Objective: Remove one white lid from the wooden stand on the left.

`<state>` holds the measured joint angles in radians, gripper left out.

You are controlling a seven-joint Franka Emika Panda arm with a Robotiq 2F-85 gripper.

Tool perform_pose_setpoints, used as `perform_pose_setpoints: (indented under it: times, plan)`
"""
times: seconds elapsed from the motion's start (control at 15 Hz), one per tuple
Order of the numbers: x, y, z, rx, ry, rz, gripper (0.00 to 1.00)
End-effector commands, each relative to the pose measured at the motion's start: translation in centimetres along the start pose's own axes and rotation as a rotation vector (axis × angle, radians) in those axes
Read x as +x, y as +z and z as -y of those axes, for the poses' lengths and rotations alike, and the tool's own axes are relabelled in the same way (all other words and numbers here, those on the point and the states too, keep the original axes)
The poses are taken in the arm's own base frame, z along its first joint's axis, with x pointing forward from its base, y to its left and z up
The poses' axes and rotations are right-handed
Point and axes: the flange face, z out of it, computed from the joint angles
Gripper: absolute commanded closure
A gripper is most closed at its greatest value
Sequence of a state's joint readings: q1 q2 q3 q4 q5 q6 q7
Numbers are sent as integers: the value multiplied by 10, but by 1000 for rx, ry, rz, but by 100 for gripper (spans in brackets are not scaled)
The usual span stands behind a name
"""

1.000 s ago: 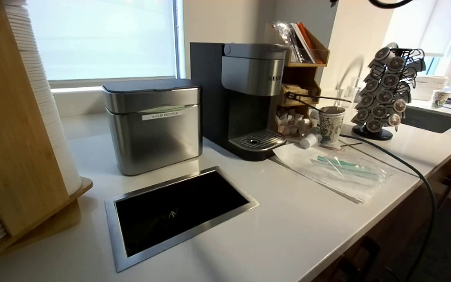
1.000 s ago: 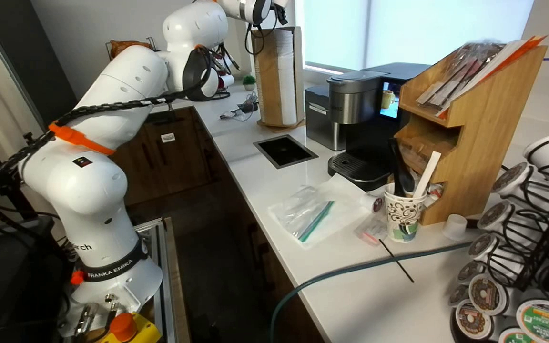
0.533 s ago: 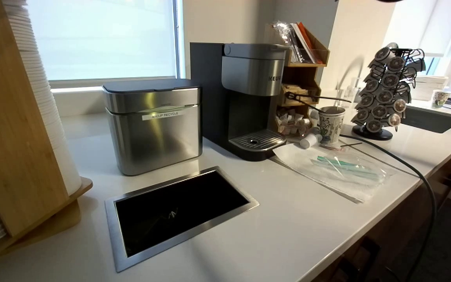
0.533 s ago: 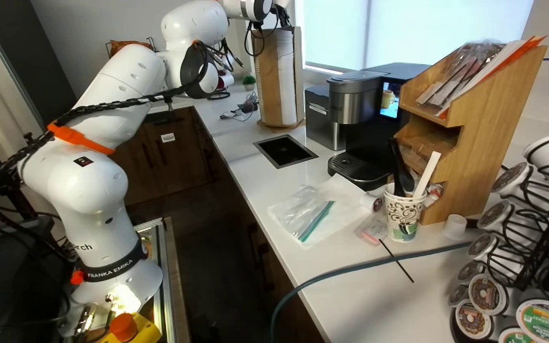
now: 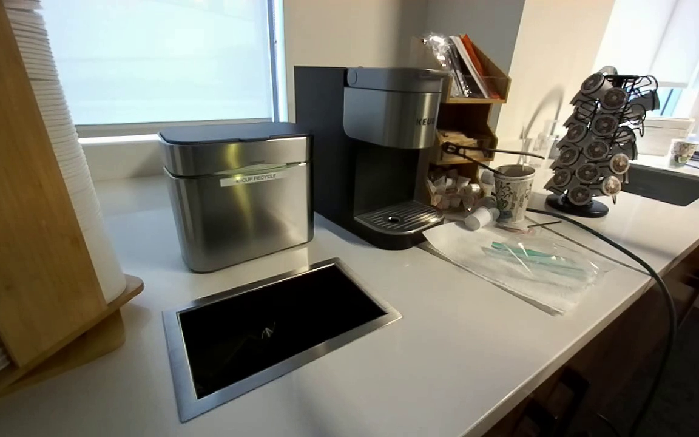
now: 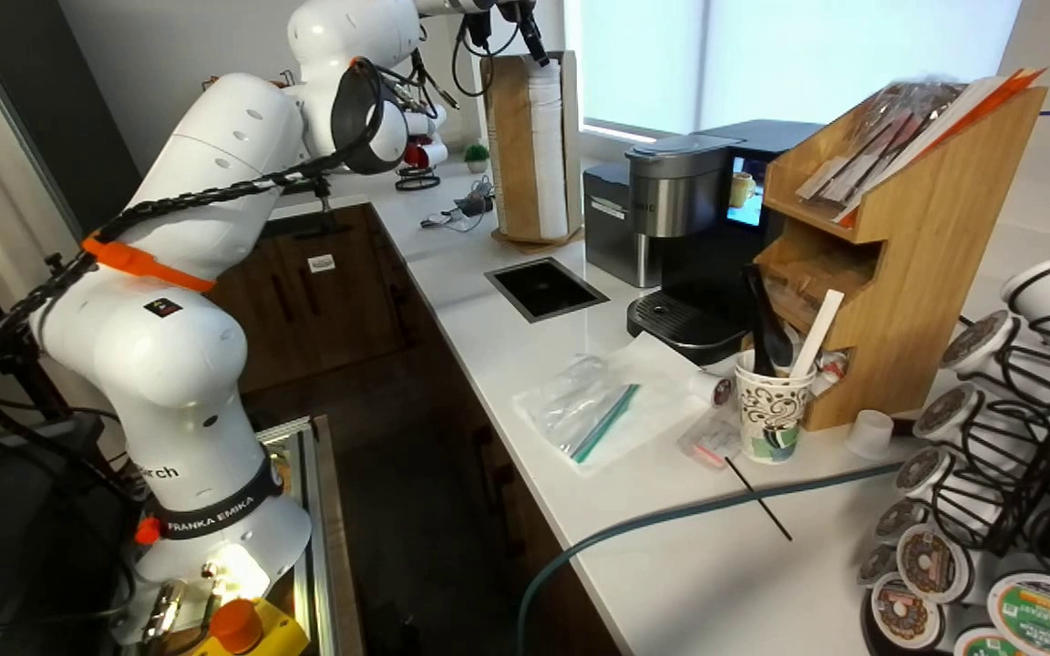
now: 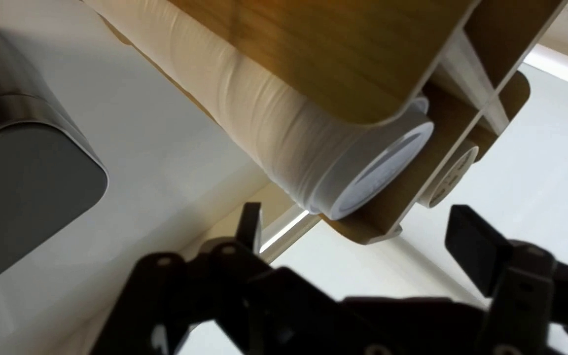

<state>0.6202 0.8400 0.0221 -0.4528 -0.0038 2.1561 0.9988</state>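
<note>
Wrist view: the fingers (image 7: 479,251) are spread wide, with a broad gap between them. Beyond that gap is the upper end of a stack of white lids (image 7: 264,113), held between the panels of the stand (image 7: 323,54). The topmost lid (image 7: 385,170) is in place on that stack, its round face in sight, and another round white top (image 7: 449,175) shows in a neighbouring compartment.

In an exterior view the arm (image 6: 224,150) reaches over to the stand, and the fingers angle down at its upper end. They look small from there, so I can't fairly say whether they touch the lids or hang just above.

In both exterior views the stand is on the table (image 5: 422,364), near a framed opening (image 5: 181,364), and rises higher than the steel bin (image 5: 240,200). The bin is between the stand and the coffee maker (image 5: 374,130). Just beside that is the rack (image 6: 944,264), with the cup (image 6: 773,419) next to it and the bag (image 6: 571,410) lying near the cup.
</note>
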Motion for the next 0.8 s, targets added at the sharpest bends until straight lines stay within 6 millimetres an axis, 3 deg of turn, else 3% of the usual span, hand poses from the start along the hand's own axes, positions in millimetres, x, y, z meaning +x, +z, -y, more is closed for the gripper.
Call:
perform_pose_setpoints:
  times: [0.0,0.47,0.53,0.6,0.73]
  plan:
    - [1,0,0,0,-2,1,1]
    - [-4,11,3,84,39,-14,0]
    - [-5,13,2,80,50,-10,6]
    - [-5,14,2,83,55,-10,19]
    - [-5,16,0,78,68,-9,17]
